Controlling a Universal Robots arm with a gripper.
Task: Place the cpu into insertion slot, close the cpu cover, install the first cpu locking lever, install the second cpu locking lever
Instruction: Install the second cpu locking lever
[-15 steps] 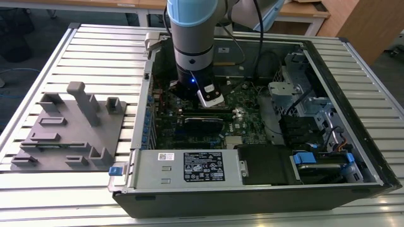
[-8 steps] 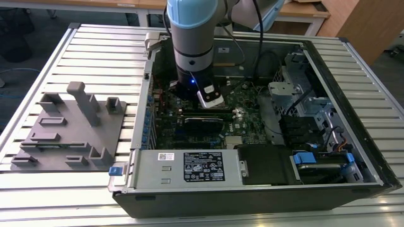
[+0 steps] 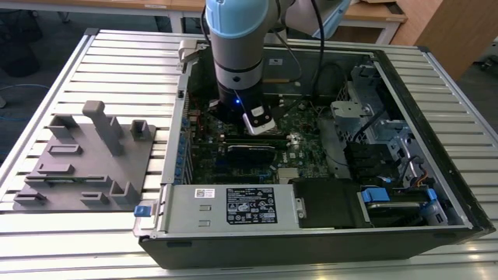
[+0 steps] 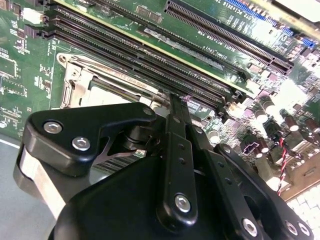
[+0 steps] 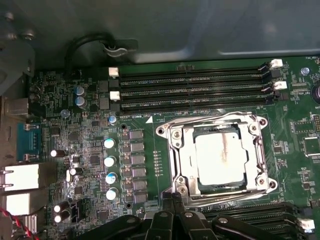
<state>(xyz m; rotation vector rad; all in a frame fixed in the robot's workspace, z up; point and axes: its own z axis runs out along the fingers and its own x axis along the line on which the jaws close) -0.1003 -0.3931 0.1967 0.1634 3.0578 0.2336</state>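
Green motherboard all around, and the tool [image 5: 172, 200] hangs just off one edge of the cpu cover [image 5: 216, 153], fingers together, gripping nothing.

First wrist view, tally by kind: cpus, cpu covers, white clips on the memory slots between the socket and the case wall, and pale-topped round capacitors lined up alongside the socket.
cpu: 1
cpu cover: 1
white clips: 4
pale-topped capacitors: 4
Total: 10
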